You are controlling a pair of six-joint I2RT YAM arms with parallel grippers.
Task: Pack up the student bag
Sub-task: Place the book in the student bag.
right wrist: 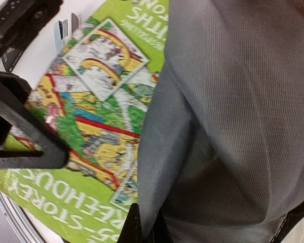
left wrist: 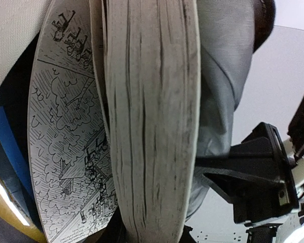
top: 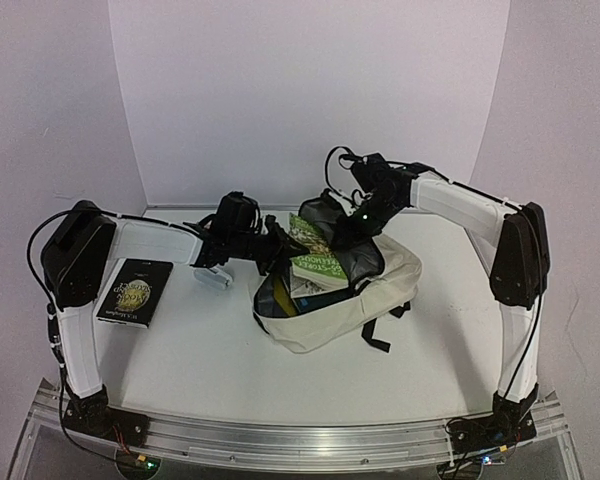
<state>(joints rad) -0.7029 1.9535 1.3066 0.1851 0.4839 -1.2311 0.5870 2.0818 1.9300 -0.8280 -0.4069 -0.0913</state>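
student bag (top: 380, 290), claws outward: right claw (top: 357, 222) is together, pinched on the bag's grey lining (right wrist: 233, 101) at the far edge of the mouth, holding that flap up. left claw (top: 276, 247) looks clamped on the left edge of the green book (top: 315, 252), page block right against its wrist cam. The book's right half sits tilted over the open mouth, not in yet. Bag lies mid-desk, a bit right of centre, mouth facing left, w/ other books inside. A black book (top: 135, 291) lies flat on the desk (top: 230, 370), well left. Risks, imo: book corner catches the mouth rim or the books inside, then jams or twists out of an edge-only grip; thin fabric pinch slips and the flap drops onto the book; a hard push drags the soft bag right.
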